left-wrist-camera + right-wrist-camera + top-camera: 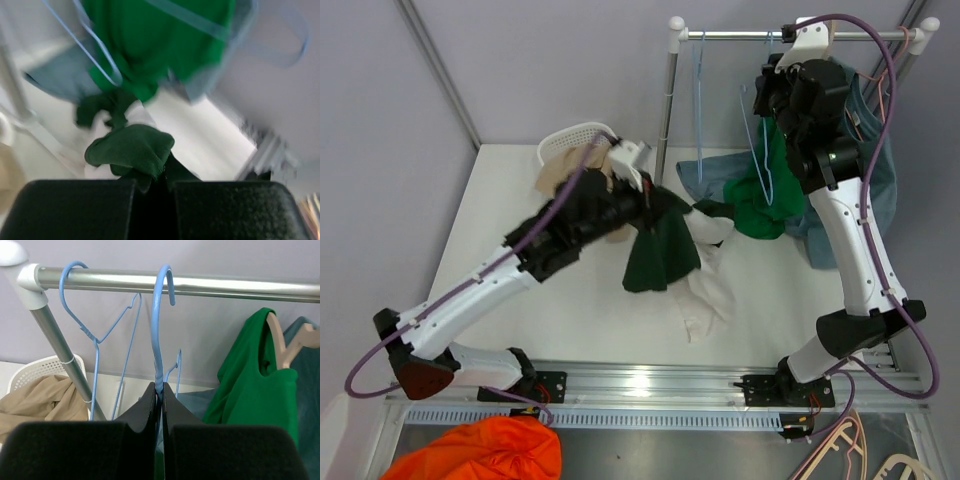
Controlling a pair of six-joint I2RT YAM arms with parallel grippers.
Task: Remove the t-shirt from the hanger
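Note:
My left gripper [648, 198] [154, 182] is shut on the dark green t-shirt [660, 250] [131, 149] and holds it above the middle of the table. A strip of that shirt stretches right toward the lower end of the thin blue hanger [761, 150] [161, 315] [95, 55]. I cannot tell whether the shirt still hangs on it. My right gripper [767, 95] [161, 387] is shut on this hanger's neck just under its hook, and the hook sits slightly off the rail [200, 285]. A bright green shirt [760, 195] [255, 385] hangs beside it on a beige hanger [282, 347].
A second blue hanger [700, 95] [95, 330] hangs near the rack's left post [668, 100]. A blue-grey garment [875, 170] hangs at the right. A white part of the held t-shirt hangs over the table. A white basket [570, 135] holds beige cloth [558, 178]. An orange cloth [490, 455] lies below the table's front edge.

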